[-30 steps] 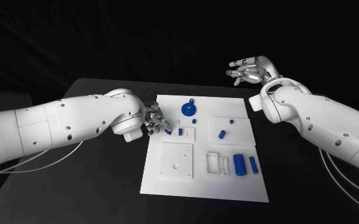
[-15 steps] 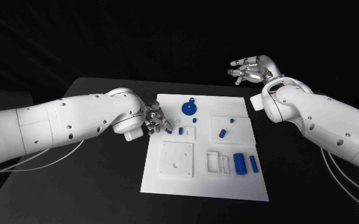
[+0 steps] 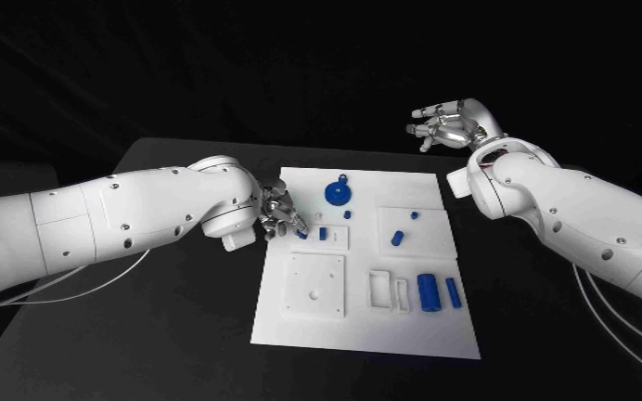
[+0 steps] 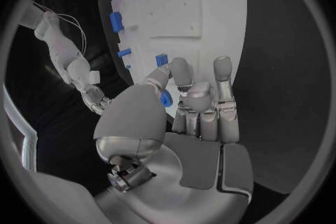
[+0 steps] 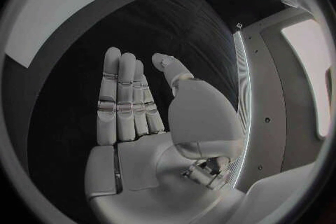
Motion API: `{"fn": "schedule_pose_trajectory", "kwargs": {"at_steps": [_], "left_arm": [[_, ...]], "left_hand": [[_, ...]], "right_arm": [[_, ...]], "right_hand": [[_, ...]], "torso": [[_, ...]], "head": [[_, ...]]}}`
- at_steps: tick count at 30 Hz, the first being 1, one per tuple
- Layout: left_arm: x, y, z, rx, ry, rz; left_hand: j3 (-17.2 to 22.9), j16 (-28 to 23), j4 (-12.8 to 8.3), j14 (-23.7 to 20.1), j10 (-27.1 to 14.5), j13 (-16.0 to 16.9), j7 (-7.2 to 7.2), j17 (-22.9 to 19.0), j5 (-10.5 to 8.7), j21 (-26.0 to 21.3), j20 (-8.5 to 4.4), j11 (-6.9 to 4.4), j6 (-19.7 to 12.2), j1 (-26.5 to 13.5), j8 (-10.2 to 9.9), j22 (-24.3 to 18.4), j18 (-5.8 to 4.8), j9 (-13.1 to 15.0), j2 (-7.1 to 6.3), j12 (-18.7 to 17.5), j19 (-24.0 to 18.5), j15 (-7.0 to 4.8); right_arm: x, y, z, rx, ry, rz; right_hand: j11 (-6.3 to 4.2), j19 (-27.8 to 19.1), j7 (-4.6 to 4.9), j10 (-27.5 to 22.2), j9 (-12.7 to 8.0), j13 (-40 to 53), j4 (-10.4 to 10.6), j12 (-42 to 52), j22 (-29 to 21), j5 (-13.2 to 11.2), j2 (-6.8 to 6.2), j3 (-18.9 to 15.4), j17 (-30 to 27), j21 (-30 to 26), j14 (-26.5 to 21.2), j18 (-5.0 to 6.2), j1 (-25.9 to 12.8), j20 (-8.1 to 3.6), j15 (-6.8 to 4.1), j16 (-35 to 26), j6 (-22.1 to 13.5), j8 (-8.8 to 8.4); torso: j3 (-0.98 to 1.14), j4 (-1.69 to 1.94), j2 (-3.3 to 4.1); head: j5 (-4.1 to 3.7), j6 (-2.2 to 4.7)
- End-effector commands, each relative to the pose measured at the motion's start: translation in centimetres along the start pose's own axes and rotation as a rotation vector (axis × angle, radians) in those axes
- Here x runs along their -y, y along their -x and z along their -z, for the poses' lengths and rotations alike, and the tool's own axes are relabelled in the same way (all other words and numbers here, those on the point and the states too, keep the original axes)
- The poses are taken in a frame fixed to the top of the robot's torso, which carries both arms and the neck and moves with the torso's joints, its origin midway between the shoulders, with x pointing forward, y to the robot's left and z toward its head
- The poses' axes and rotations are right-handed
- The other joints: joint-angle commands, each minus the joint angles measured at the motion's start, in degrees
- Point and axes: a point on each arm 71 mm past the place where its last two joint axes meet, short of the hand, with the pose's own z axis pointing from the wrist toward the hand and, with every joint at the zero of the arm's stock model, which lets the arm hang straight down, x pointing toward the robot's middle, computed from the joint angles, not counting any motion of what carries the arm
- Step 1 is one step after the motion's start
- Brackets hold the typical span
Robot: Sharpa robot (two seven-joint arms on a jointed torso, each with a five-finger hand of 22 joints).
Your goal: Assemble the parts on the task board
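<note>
1. The task board (image 3: 361,327) lies flat in the middle of the black table (image 3: 160,327), its near end bare white.
2. A little further up the board, a blue cylinder (image 3: 429,293) and a slimmer blue bar (image 3: 454,294) lie side by side near the right edge, just beside a white slotted block (image 3: 381,290).
3. Left of those sits a square white plate (image 3: 317,286) with small holes.
4. Further on, the left robot hand (image 3: 278,215) rests over the board's left edge, fingers curled, pinching a small blue part (image 4: 166,98) between thumb and fingers.
5. Just beside it stands a small blue peg (image 3: 323,233); another blue piece (image 3: 396,239) lies tilted toward the right.
6. Near the far end rests a round blue gear (image 3: 339,196).
7. Furthest off, the right robot hand (image 3: 448,127) hangs well above the table's far right corner, fingers loosely curled and held together, holding nothing.
</note>
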Motion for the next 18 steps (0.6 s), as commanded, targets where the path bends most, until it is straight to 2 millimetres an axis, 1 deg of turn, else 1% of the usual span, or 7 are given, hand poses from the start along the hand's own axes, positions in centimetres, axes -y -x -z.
{"fn": "schedule_pose_trajectory", "kwargs": {"at_steps": [1,2,3,6,14,17,18], "left_arm": [[-0.01,-0.8,-0.2,-0.039,0.006,-0.044],[0.01,-0.8,-0.21,-0.038,0.006,-0.045],[0.03,-0.81,-0.22,-0.038,0.006,-0.046],[0.14,-0.88,-0.24,-0.041,0.004,-0.051],[0.28,-1.0,-0.28,-0.05,-0.001,-0.052],[0.4,-1.1,-0.28,-0.056,-0.006,-0.054],[0.45,-1.15,-0.27,-0.058,-0.008,-0.055]], "left_hand": [[1.35,-0.03,-1.8,0.37,2.6,2.5,-3.38,-0.19,0.1,0.24,-0.22,-1.19,3.9,0.01,2.74,1.04,-0.32,19.2,0.22,-0.15,0.04,-0.31],[1.42,-0.04,-1.8,0.34,2.61,3.34,-3.43,-0.23,0.1,0.26,-0.22,-1.14,4.07,0.0,2.58,1.05,-0.29,19.84,0.2,-0.5,0.01,-0.32],[1.58,-0.19,-1.75,0.27,2.64,6.15,-3.42,-0.53,0.0,0.32,-0.23,-1.19,4.51,-0.06,1.22,1.02,-0.26,21.4,0.1,-1.77,-0.05,-0.4],[1.59,-0.21,-1.76,0.28,2.64,6.61,-3.41,-0.59,0.12,0.3,-0.17,-1.17,4.75,0.0,0.73,1.02,-0.24,21.56,0.14,-2.0,-0.05,-0.36],[1.32,0.0,-1.73,0.33,2.65,7.56,-3.99,-0.23,0.43,0.35,0.55,-1.42,6.13,-0.42,1.5,1.03,0.38,24.47,0.3,-2.26,-0.15,-0.43],[1.08,-0.03,-1.61,0.36,2.66,7.94,-4.15,-0.19,0.5,0.42,1.28,-1.09,6.8,-0.48,2.32,1.04,0.96,26.56,0.47,-1.93,-0.26,-0.2],[1.11,0.01,-1.64,0.35,2.62,8.05,-4.27,-0.09,0.57,0.45,1.72,-1.0,6.69,-0.51,2.4,1.06,1.41,27.57,0.57,-1.86,-0.3,-0.2]], "right_arm": [[-0.09,-0.15,0.05,-0.01,0.008,0.002],[-0.09,-0.16,0.05,-0.01,0.008,0.001],[-0.09,-0.17,0.05,-0.01,0.008,0.001],[-0.07,-0.21,0.07,-0.011,0.008,0.001],[-0.01,-0.27,0.11,-0.013,0.006,0.0],[0.03,-0.34,0.11,-0.014,0.005,-0.001],[0.05,-0.37,0.12,-0.015,0.005,-0.001]], "right_hand": [[-0.17,-0.24,0.37,-0.31,0.01,-0.09,-0.02,-0.15,0.05,0.22,0.0,0.13,-0.05,0.26,-0.25,-0.66,-0.4,-0.11,0.07,-0.22,-0.05,-0.08],[-0.17,-0.24,0.37,-0.31,0.01,-0.09,-0.02,-0.15,0.05,0.22,0.0,0.13,-0.05,0.26,-0.25,-0.66,-0.4,-0.11,0.07,-0.22,-0.05,-0.08],[-0.17,-0.24,0.37,-0.31,0.01,-0.09,-0.02,-0.15,0.05,0.22,0.0,0.13,-0.05,0.26,-0.25,-0.66,-0.4,-0.11,0.07,-0.22,-0.05,-0.08],[-0.17,-0.24,0.37,-0.31,0.01,-0.09,-0.02,-0.15,0.05,0.22,0.0,0.13,-0.05,0.26,-0.25,-0.66,-0.4,-0.11,0.07,-0.22,-0.05,-0.08],[-0.17,-0.24,0.37,-0.31,0.01,-0.09,-0.02,-0.15,0.05,0.22,0.0,0.13,-0.05,0.26,-0.25,-0.66,-0.4,-0.11,0.07,-0.22,-0.05,-0.08],[-0.17,-0.24,0.37,-0.31,0.01,-0.09,-0.02,-0.15,0.05,0.22,0.0,0.13,-0.05,0.26,-0.25,-0.66,-0.4,-0.11,0.07,-0.22,-0.05,-0.08],[-0.17,-0.24,0.37,-0.31,0.01,-0.09,-0.02,-0.15,0.05,0.22,0.0,0.13,-0.05,0.26,-0.25,-0.66,-0.4,-0.11,0.07,-0.22,-0.05,-0.08]], "torso": [[-0.01,-0.01,-0.01],[-0.01,0.01,0.0],[-0.01,0.02,-0.01],[-0.01,0.01,0.0],[0.0,-0.03,0.0],[0.0,-0.02,0.0],[0.0,-0.01,0.0]], "head": [[-0.02,-0.07],[-0.04,-0.05],[-0.06,-0.03],[-0.05,-0.04],[-0.07,-0.06],[-0.09,-0.11],[-0.07,-0.11]]}}
